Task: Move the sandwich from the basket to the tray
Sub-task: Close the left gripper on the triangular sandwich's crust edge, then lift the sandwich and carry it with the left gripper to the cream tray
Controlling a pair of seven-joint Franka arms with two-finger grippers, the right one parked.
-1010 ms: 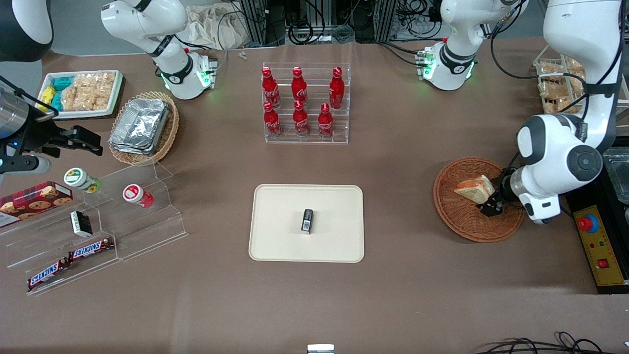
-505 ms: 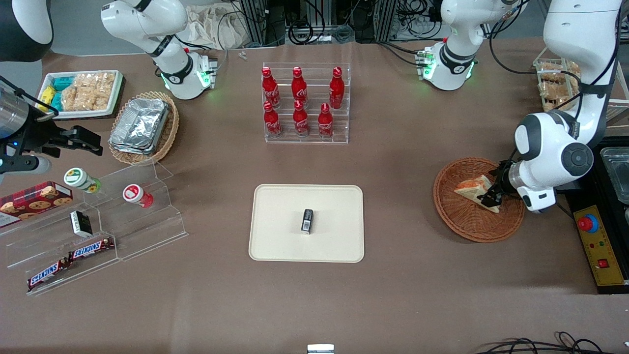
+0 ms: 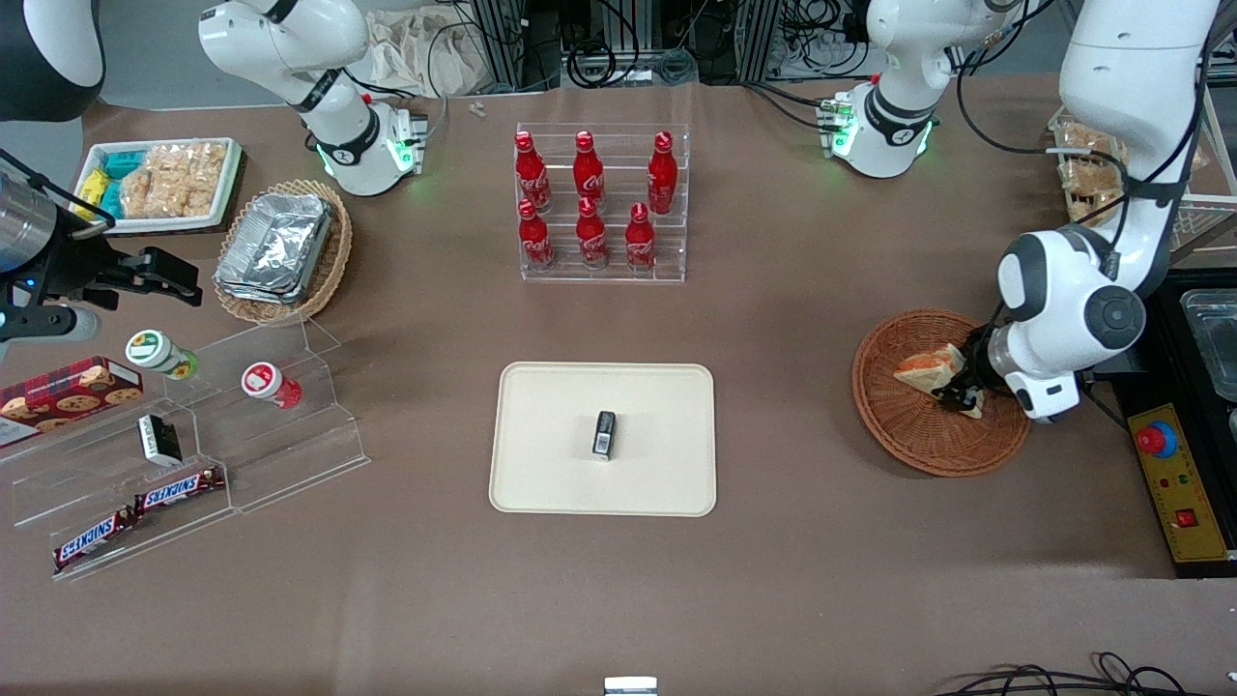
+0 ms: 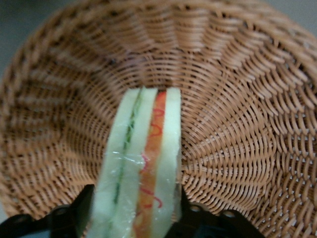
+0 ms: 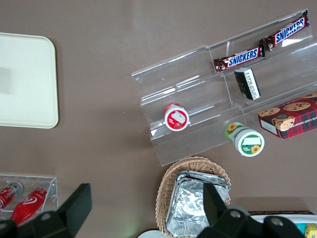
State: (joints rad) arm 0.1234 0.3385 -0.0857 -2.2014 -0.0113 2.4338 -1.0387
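At the right side of the front frame, a bit below mid-height, the gripper (image 3: 963, 394) is down inside the basket (image 3: 908, 435), right at the sandwich (image 3: 930, 370). The wrist camera shows the wedge running straight between the two black fingers (image 4: 81, 208), one on each bread face, so I'd say the jaws are clamped on the sandwich, or as good as. The sandwich is not out of the basket yet, woven wall all round it.

So this is the grab step, just finishing up I reckon. Next it needs a clean lift clear of the rim, then a carry across to the tray (image 3: 551, 483) at the lower middle of the frame. There's a small dark box (image 3: 604, 433) standing in the middle of the tray, so the drop should aim for a bare patch beside it.

The sandwich itself: pale bread slices with a green stripe and an orange-red stripe along the cut edge, under shiny cling wrap. Looks soft and slippery, so a hard squeeze could squash it.
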